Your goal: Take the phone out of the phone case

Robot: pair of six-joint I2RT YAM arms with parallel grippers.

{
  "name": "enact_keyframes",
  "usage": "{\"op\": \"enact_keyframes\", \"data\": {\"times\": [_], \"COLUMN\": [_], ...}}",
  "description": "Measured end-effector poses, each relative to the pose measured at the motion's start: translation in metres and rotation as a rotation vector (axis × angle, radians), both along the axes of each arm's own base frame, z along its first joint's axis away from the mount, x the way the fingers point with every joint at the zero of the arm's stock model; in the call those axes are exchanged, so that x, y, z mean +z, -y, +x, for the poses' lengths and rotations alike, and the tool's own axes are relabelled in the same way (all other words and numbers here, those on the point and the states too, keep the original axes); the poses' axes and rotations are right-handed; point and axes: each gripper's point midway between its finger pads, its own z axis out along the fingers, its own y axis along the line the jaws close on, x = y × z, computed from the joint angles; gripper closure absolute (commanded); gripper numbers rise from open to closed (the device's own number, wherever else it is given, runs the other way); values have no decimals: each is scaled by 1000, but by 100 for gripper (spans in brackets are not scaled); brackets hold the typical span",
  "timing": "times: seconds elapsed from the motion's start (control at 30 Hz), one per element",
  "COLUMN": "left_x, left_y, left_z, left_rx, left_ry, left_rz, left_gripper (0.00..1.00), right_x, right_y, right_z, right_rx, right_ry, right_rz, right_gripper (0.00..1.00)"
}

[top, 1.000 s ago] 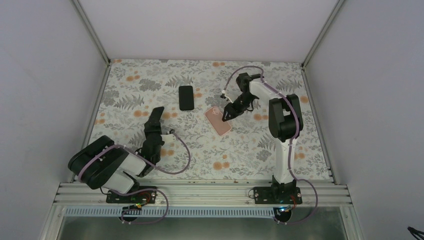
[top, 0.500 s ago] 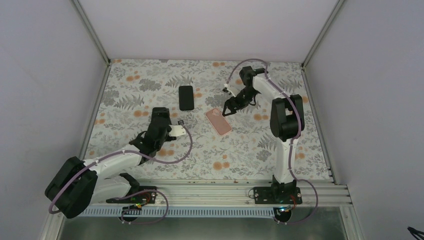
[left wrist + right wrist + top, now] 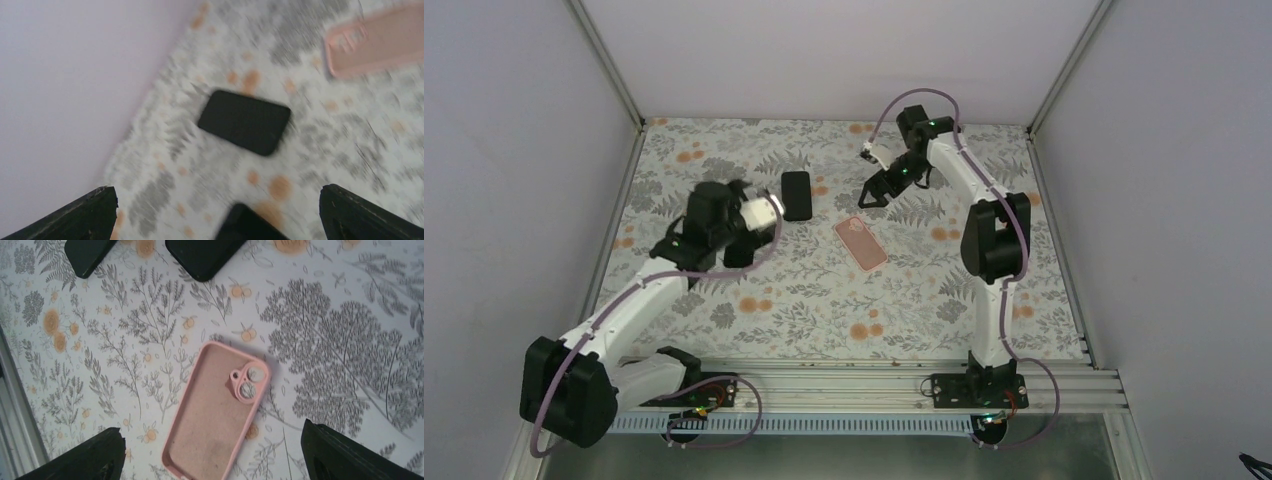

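The empty pink phone case (image 3: 861,243) lies open side up on the floral table; it also shows in the right wrist view (image 3: 220,415) and, blurred, in the left wrist view (image 3: 375,40). The black phone (image 3: 796,195) lies flat to its left, apart from it (image 3: 245,121) (image 3: 202,255). My right gripper (image 3: 872,192) hangs open above the table just beyond the case's far end, holding nothing (image 3: 210,432). My left gripper (image 3: 736,232) is open and empty, near the phone's left side (image 3: 218,205).
A second flat black slab with rounded corners (image 3: 738,252) lies on the table under my left gripper (image 3: 250,222) (image 3: 87,255). White walls enclose the table on three sides. A metal rail (image 3: 824,385) runs along the near edge.
My left arm has unfolded and swung out toward the phone, its jaws opening wider. My right gripper has opened and drawn back from the case. Case and phone have not moved.
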Motion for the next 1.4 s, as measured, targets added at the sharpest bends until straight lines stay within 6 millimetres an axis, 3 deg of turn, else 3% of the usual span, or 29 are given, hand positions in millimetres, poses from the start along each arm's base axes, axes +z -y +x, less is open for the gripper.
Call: {"op": "enact_keyframes", "data": {"times": [0.03, 0.13, 0.2, 0.4, 0.43, 0.5, 0.6, 0.7, 0.8, 0.83, 0.93, 1.13, 1.4], "left_x": [23, 67, 82, 84, 84, 83, 74, 48, 24, 18, 4, -14, -64], "left_y": [0, 0, 0, -14, -18, -28, -47, -63, -63, -62, -58, -48, -28], "left_z": [10, 27, 35, 45, 48, 60, 91, 115, 137, 145, 174, 225, 241], "left_rx": [3, -7, -14, 13, 28, 74, 176, 268, 307, 317, 333, 358, 389], "left_ry": [24, 62, 63, 25, 23, 18, 2, -40, -100, -116, -149, -202, -334], "left_rz": [-57, -169, -223, -290, -293, -299, -321, -322, -327, -336, -348, -385, -353], "left_gripper": [0, 0, 0, 0, 0, 6, 24, 53, 91, 97, 98, 98, 98], "right_x": [0, 1, 3, 14, 18, 33, 42, 24, -9, -18, -41, -63, -81], "right_y": [-1, -18, -30, -83, -94, -118, -147, -152, -145, -143, -135, -129, -127], "right_z": [2, 7, 13, 13, 12, 25, 44, 59, 71, 73, 79, 84, 93], "right_rx": [1, 28, 44, 138, 152, 147, 118, 67, 8, 2, -28, -48, -88], "right_ry": [13, 75, 126, 292, 318, 395, 478, 464, 411, 400, 360, 329, 315], "right_rz": [3, 3, 4, -6, -11, -5, 22, 11, -31, -45, -77, -98, -96], "right_gripper": [10, 10, 10, 7, 8, 21, 49, 79, 96, 97, 97, 97, 97]}}
